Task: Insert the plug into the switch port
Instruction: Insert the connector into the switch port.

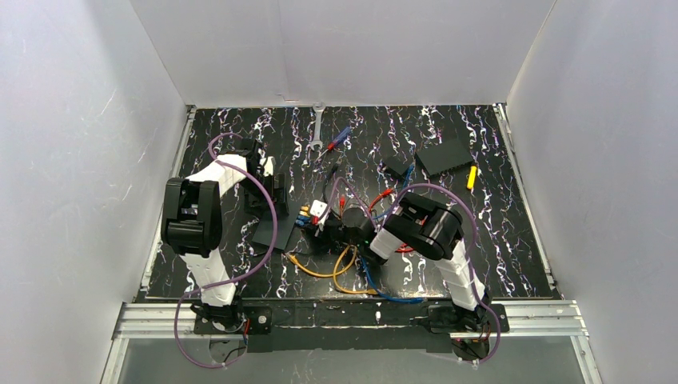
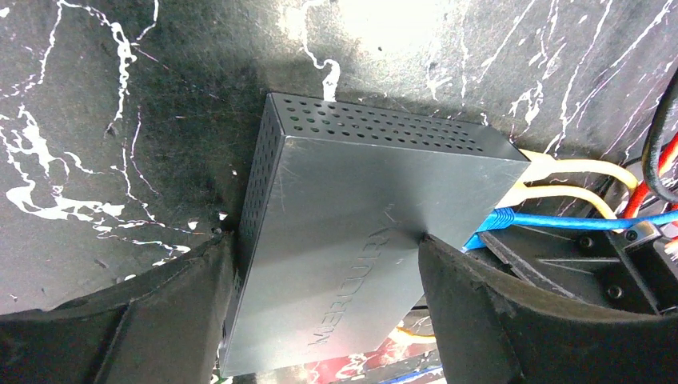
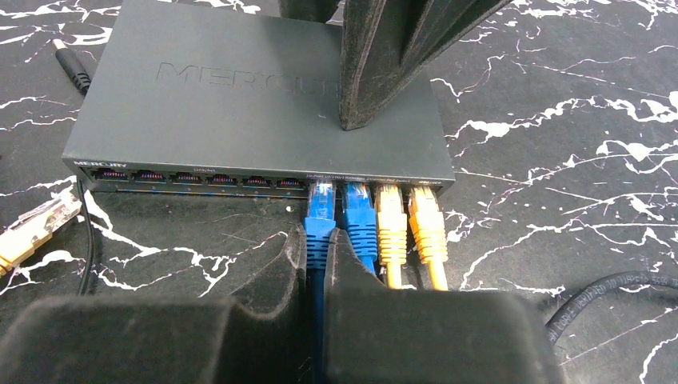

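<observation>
The switch [image 3: 240, 96] is a flat black box lying on the marbled table, its row of ports [image 3: 192, 178] facing my right wrist camera. My right gripper [image 3: 320, 240] is shut on the boot of a blue plug [image 3: 321, 210]. The plug's clear tip sits at the mouth of a port; how deep it is I cannot tell. My left gripper [image 2: 324, 240] stands wide over the switch [image 2: 360, 232]. One of its fingers [image 3: 376, 72] presses on the top face. The other finger [image 2: 160, 312] lies against the perforated side. From above, the switch [image 1: 269, 232] lies between both arms.
Another blue plug [image 3: 360, 216] and two yellow plugs [image 3: 408, 220] sit in ports to the right. A loose yellow plug [image 3: 32, 228] lies at the left. Cables [image 1: 336, 272] loop near the front edge. At the back lie a wrench [image 1: 317, 128], screwdriver [image 1: 336, 140], black slab [image 1: 444, 156], small black block [image 1: 393, 166].
</observation>
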Robot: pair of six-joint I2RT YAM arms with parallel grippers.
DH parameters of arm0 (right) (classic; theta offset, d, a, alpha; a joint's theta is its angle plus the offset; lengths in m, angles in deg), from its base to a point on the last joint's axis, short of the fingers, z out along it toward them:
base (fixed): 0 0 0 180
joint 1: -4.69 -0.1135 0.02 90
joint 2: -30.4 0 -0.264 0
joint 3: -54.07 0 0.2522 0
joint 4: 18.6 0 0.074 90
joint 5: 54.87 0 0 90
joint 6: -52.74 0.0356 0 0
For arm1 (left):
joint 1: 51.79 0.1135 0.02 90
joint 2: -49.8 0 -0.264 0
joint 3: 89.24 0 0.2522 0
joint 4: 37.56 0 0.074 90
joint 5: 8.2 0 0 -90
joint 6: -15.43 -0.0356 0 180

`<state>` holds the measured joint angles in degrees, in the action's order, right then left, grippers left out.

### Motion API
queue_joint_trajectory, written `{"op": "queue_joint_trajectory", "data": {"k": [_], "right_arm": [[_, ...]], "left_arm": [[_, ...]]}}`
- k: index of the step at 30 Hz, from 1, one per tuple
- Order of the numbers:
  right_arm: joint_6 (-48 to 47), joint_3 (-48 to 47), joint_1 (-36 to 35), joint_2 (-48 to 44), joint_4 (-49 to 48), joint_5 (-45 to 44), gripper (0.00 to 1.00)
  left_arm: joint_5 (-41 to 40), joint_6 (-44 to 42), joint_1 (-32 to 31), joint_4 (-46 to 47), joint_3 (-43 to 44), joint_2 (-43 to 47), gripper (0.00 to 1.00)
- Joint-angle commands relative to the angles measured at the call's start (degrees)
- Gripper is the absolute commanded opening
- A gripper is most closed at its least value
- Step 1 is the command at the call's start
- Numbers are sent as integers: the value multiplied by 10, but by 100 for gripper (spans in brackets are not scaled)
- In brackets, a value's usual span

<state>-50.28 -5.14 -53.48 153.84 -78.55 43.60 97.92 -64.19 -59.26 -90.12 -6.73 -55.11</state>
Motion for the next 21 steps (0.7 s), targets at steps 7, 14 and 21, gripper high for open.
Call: {"op": "queue_joint_trajectory", "data": {"k": [7,14,21], "right_arm": [[-5,-74,0,-25,10,94,1],[-30,-90,0,-68,78,104,1],[-27,-93,0,-80,94,110,2]], "left_arm": [[45,-13,-55,-45,-4,-41,78],[18,-18,-64,-53,-3,-43,77],[-13,-17,-70,-59,0,-44,77]]}}
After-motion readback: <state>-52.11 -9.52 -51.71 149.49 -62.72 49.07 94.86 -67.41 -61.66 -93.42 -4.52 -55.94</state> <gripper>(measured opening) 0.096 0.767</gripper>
